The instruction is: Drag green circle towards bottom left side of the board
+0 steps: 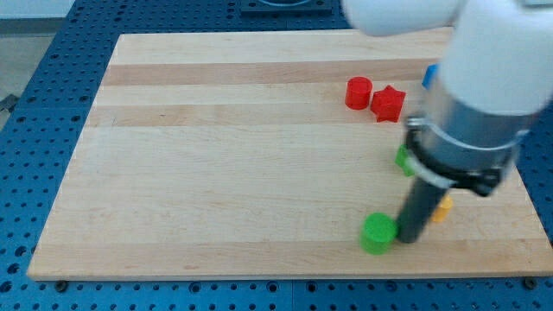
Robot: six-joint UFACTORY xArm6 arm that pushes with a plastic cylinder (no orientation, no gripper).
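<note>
The green circle (377,233) lies near the board's bottom edge, right of centre. My tip (406,239) stands right beside it on its right side, touching or nearly touching it. The dark rod rises from there to the grey and white arm body at the view's right. No gripper is present.
A red circle (358,92) and a red star (388,104) sit together at the upper right. A second green block (403,159), a blue block (429,77) and an orange block (442,208) are partly hidden by the arm. The wooden board (216,173) rests on a blue perforated table.
</note>
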